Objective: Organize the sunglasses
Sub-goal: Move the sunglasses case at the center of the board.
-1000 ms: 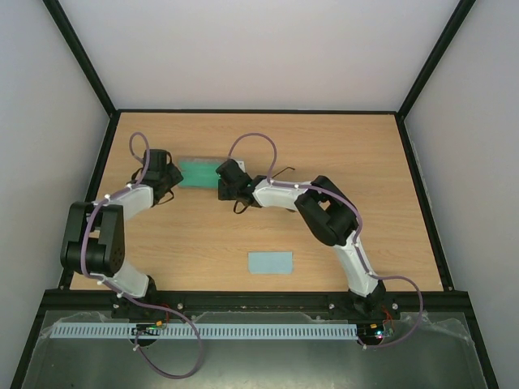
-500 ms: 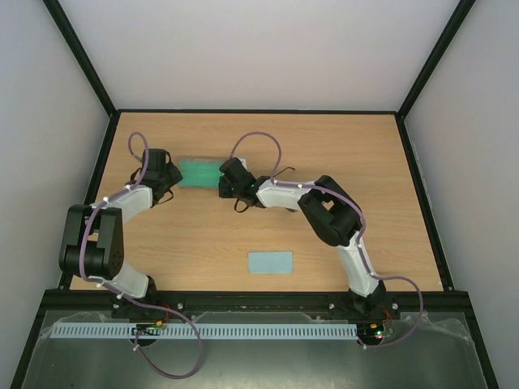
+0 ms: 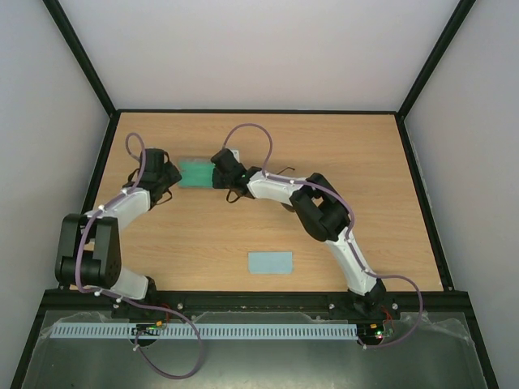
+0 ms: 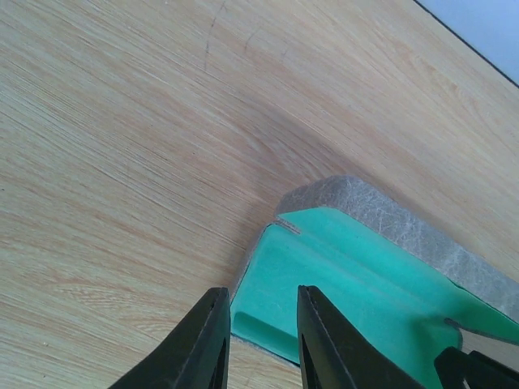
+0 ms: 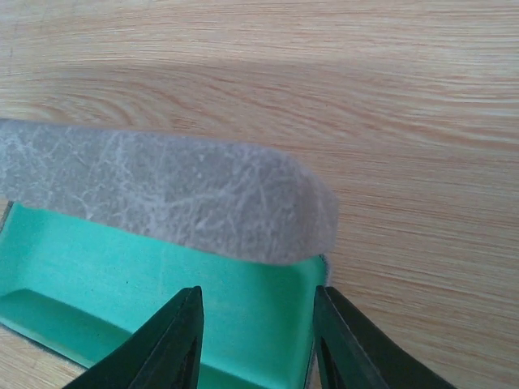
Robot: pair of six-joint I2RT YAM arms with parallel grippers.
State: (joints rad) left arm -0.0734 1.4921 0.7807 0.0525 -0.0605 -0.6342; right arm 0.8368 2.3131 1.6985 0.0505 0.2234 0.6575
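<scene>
On the table [image 3: 365,178] — left gripper [image 4: 262,296] partly open at case [image 4: 357,267]; right gripper [image 5: 255,296] half-open, over it (empty)

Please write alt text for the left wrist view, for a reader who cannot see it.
The left arm's two black fingers stand apart over the near wall of an open grey case with a green lining. The case lies on a light wooden table, which fills most of the rest of the view.

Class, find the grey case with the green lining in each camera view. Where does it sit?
Top external: grey case left of centre, toward the far edge.
Left wrist: grey case at lower right.
Right wrist: grey case across left and bottom.
Shared landmark: the wooden table under it.
</scene>
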